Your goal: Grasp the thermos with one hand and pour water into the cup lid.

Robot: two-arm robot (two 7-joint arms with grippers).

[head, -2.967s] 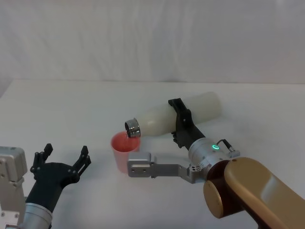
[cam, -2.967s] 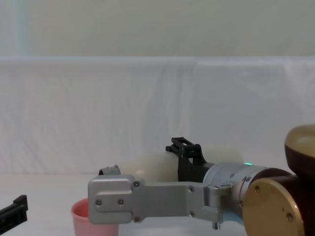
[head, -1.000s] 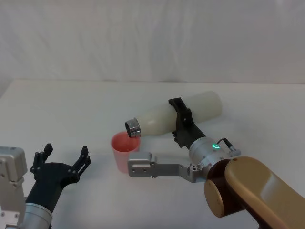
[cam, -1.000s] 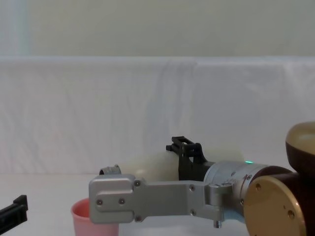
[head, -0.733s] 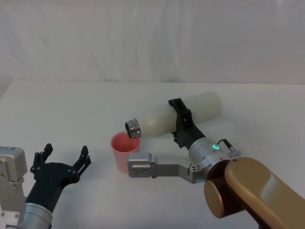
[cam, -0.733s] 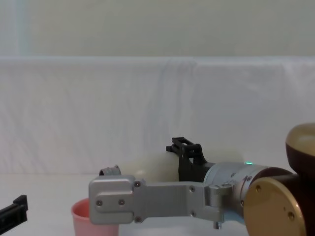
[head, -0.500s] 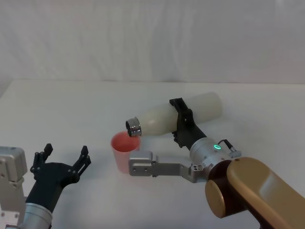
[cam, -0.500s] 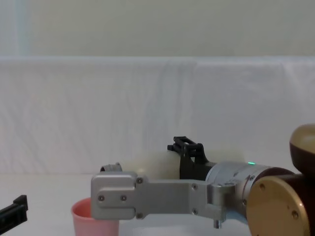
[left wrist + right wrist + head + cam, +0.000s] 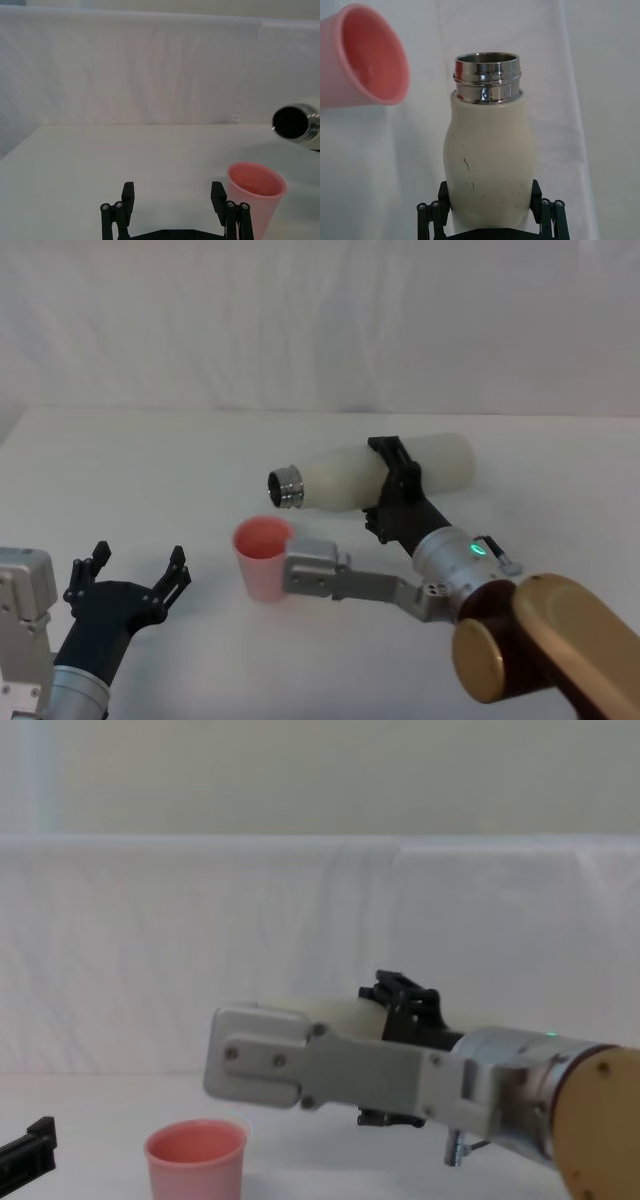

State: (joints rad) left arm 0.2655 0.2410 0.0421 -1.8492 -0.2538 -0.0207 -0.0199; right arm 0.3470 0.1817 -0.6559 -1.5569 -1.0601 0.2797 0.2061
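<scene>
- The desk is covered in white cloth and carries the one standing item; the rest is held in the air above it.
- The right hand is clenched around the mid-body of the thermos, a black finger on each side of it in the right wrist view.
- The thermos lies close to level above the middle of the desk, its steel neck aimed toward the robot's left and its base toward the right edge.
- The open mouth sits above and a little behind the cup lid, apart from it, not over its rim as far as the head view shows.
- The cup lid stands upright on the desk near its middle, toward the front edge; the left wrist view suggests a little liquid low inside, though I cannot be sure.
- The left hand is parked near the front-left corner, fingers spread wide and grasping nothing.
- Risk, as I judge it: with the neck near level, any remaining water could dribble out and land on the cloth behind the cup lid.
- A second risk: the arm's metal link lies just beside the light cup lid, so a swing could tip it.
- The matte body could also rotate in a two-finger grip if jerked.
</scene>
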